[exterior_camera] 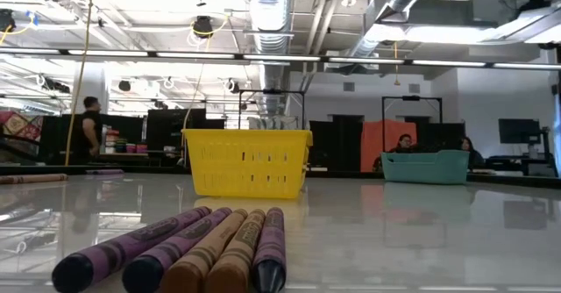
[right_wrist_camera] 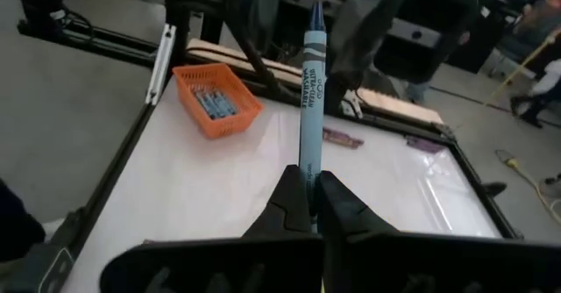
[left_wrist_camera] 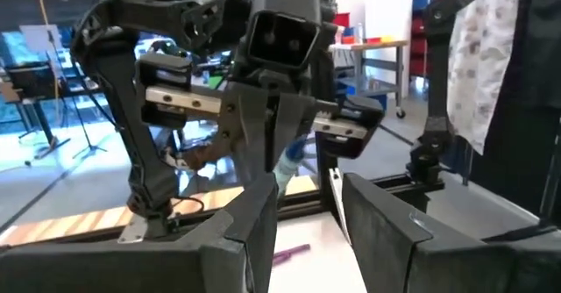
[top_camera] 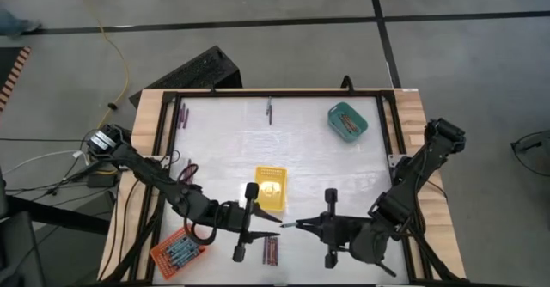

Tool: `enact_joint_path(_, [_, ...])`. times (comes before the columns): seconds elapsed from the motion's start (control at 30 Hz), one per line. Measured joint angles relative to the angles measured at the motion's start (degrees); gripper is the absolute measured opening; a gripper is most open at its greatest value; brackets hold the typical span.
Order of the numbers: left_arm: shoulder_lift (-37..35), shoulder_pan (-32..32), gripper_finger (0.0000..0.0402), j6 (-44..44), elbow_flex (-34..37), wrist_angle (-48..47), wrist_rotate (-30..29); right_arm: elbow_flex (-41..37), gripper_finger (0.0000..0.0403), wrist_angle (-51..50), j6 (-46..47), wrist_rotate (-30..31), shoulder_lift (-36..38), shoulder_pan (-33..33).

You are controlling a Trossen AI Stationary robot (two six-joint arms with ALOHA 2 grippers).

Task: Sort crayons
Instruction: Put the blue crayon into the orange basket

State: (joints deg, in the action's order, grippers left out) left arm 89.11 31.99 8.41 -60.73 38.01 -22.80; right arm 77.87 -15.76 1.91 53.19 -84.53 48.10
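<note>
My right gripper (top_camera: 301, 225) is over the near middle of the table, shut on a blue-grey crayon (right_wrist_camera: 312, 91) whose tip points at my left gripper (top_camera: 273, 222). My left gripper faces it with its fingers (left_wrist_camera: 263, 232) open. The crayon (left_wrist_camera: 289, 166) tip stands near their gap, and I see no touch. The orange tray (top_camera: 176, 251) at the near left holds bluish crayons. The yellow tray (top_camera: 271, 188) is in the middle. The teal tray (top_camera: 348, 121) at the far right holds reddish crayons. A bunch of purple and brown crayons (exterior_camera: 202, 249) lies flat by the near edge. My right gripper pinches the blue-grey crayon at its blunt end (right_wrist_camera: 308, 157) between its two fingers. The fingers come about level from the table's right and lie along the crayon. The crayon sticks out straight ahead of them, lifted clear of the table, its tip (right_wrist_camera: 314, 12) toward the left.
Loose crayons lie near the left rail (top_camera: 186, 171), at the far left corner (top_camera: 183, 111) and at the far edge (top_camera: 269, 109). A black frame (top_camera: 163, 149) rims the white tabletop. People show in the room beyond the table.
</note>
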Motion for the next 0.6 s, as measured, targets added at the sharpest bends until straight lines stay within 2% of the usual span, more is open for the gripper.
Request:
enact_joint_path(0.47, [-0.01,-0.17,0.0120,2.96,0.00,2.68,-2.08,0.04,0.0000,5.60,-3.55,-3.98,-0.17,-4.39])
enact_joint_path(0.6, [-0.01,-0.17,0.0102,3.41,0.00,2.69,-2.73,0.04,0.0000,6.24,-4.11,-5.41,-0.17,-5.28])
